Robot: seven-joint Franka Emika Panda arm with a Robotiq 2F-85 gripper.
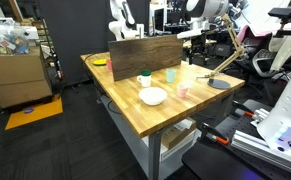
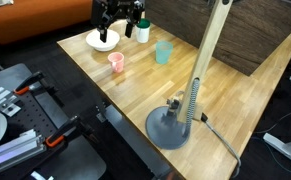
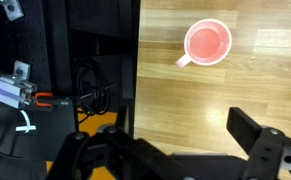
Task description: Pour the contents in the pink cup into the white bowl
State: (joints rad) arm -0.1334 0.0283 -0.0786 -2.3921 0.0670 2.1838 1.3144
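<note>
Pink cup [image 2: 115,63] is standing upright on the wooden table [image 2: 135,95], near its edge, with its long axis running straight up and its round mouth facing the ceiling. From above, its inside is showing only as a deeper pink, and what is in it I cannot tell. Going from near to far in an exterior view, one stand with a round grey base [image 2: 175,128] and a coiled spring at its foot is sitting closest. Next comes the one pink cup, then one light blue cup [image 2: 163,52], then one white bowl [image 2: 102,40], shallow, smooth and wider than any cup, and last one white cup with a green top [image 2: 143,31]. That is making three cups and a single bowl, all standing apart from each other. The table top is showing pale, striped wood grain. The gripper [image 3: 160,132] is hanging over the table near the pink cup, its two black fingers spread wide and gripping nothing.
</note>
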